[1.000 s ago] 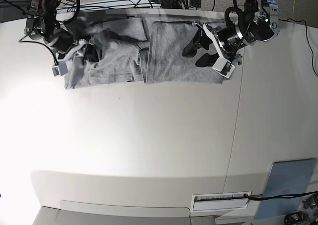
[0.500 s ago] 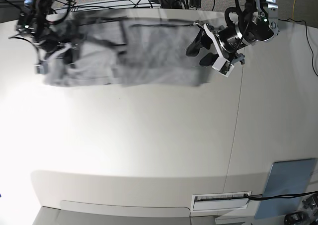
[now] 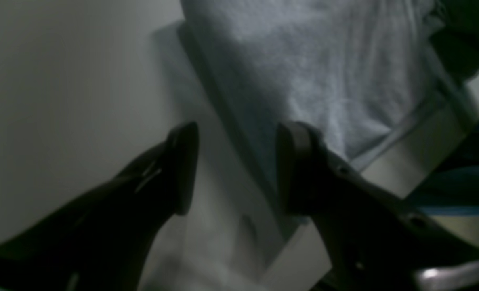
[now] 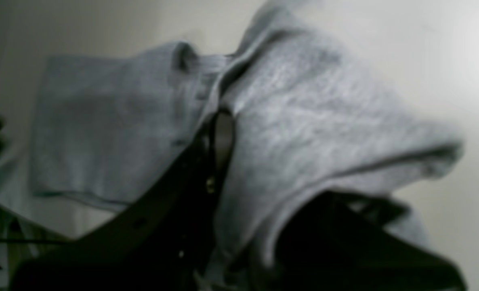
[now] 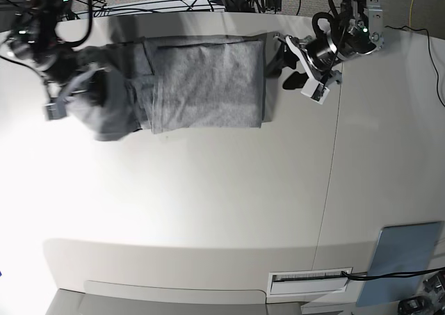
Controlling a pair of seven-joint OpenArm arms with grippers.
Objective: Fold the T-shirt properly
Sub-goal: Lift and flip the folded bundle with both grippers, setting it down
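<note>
The T-shirt (image 5: 201,85) is sliding leftward along the far side of the table (image 5: 222,204), dragged partly off its earlier spot. The right hand (image 4: 223,133) is clenching bunched cloth at its left end, probably a sleeve. The left hand (image 5: 295,68) is hanging released just beside the right edge, not touching.

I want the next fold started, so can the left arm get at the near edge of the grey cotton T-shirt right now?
Probably yes: the left tool stands open just beside the grey cotton T-shirt, with only bare white table between them.
</note>
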